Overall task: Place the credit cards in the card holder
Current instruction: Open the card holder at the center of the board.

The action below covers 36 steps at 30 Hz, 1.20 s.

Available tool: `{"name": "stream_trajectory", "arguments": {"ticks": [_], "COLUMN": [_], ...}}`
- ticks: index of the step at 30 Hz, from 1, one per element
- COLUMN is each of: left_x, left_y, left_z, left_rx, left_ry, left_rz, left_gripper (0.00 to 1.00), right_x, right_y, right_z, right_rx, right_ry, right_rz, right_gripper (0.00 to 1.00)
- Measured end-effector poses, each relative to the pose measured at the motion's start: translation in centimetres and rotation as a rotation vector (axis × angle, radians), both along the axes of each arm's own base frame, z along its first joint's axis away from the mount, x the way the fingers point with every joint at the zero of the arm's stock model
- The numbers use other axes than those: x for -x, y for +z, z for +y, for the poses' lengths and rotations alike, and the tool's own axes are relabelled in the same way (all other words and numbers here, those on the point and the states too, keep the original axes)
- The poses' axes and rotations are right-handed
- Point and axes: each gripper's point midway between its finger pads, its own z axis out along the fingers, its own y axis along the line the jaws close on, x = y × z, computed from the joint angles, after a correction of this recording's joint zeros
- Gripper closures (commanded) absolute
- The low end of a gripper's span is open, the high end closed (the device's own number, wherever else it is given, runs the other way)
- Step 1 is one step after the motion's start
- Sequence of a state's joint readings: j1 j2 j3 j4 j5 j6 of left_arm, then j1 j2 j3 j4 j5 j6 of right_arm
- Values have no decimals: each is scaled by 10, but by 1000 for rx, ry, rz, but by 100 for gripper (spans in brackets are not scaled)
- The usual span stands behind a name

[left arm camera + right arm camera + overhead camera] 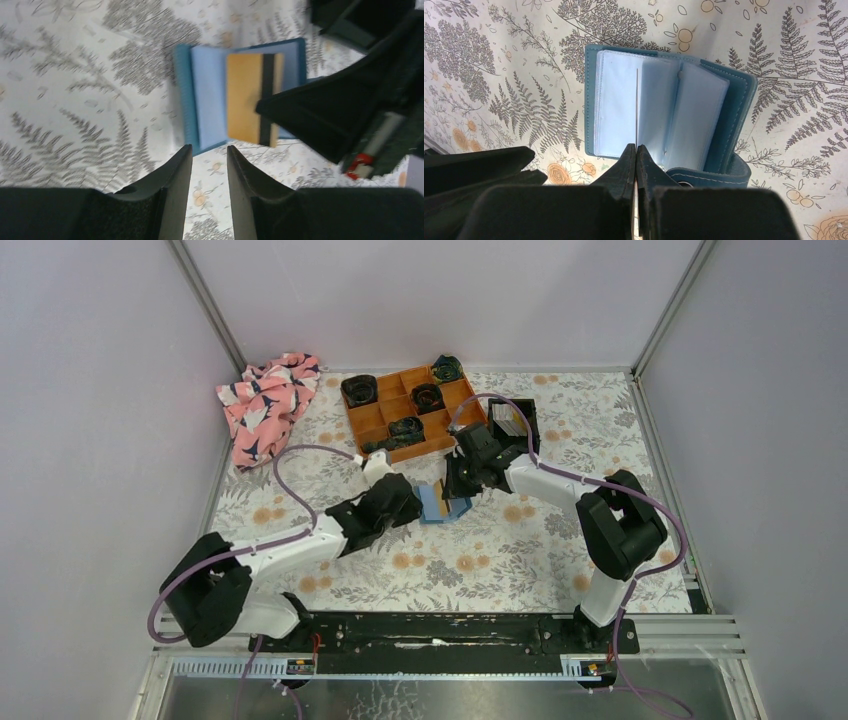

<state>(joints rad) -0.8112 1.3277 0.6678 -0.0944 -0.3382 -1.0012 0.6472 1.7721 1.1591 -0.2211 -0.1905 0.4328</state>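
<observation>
Top external view: two arms reach in from the near edge and meet at mid tabletop point(500, 560), which has a fern-and-flower print.
Pink cloth point(268, 400): crumpled at the far left, against the wall.
Left claw point(209, 150): partly open with nothing between its fingers. It sits just beside the left edge of the card holder, and only bare tabletop shows in the gap.
Orange tray point(368, 423): at the far side, behind both claws. Several compartments hold dark items too small to name.
Card holder point(739, 100): lies opened flat at mid tabletop between the two claws. Its teal cover is down and its clear plastic sleeves are fanned upward.
Credit card point(248, 97): tan with a black stripe. It is seen edge-on from the right wrist, with its far end still above the clear sleeves.
Right claw point(636, 150): closed tight on the near end of the credit card, directly over the card holder.
Black bin point(528, 412): just right of the orange tray, with pale cards point(504, 421) in it.
</observation>
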Motion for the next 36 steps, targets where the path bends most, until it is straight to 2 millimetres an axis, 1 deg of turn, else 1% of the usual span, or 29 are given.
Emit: {"name": "stream_trajectory", "arguments": {"ticks": [1,3,5,8,12,14,19,23,29,31,36], "left_x": [-5,-13,-20,-27,-27,-27,-27,-24,-19,-20,-21], "left_y": [7,15,18,10,-12,-20,-26,-36,-57,-57,-57], "left_z": [-5,-15,-24,-35,-42,-43,-44,-40,-32,-32,-32], "left_rx": [8,13,15,9,-7,-15,-11,-20,-53,-48,-42], "left_ry": [-10,-27,-45,-66,-89,-93,-92,-90,-80,-78,-76], "left_rz": [-18,-39,-50,-41,-4,10,9,20,60,54,49], "left_gripper": [61,62,62,63,65,65,67,68,69,69,70], "right_x": [0,0,-1,-1,-1,-1,-1,-1,-3,-5,-17], "right_y": [0,0,0,-1,-1,-1,-1,-1,0,1,2], "right_z": [0,0,-1,-2,-3,-3,-3,-3,-4,-6,-21], "right_rx": [0,0,4,10,15,15,15,14,6,-4,-28], "right_ry": [0,0,-3,-4,-6,-5,-5,-5,-11,-15,-59], "right_rz": [0,-1,-3,-5,-4,-4,-4,-4,1,9,23], "right_gripper": [100,100,100,100,100,100,100,100,100,100,100]}}
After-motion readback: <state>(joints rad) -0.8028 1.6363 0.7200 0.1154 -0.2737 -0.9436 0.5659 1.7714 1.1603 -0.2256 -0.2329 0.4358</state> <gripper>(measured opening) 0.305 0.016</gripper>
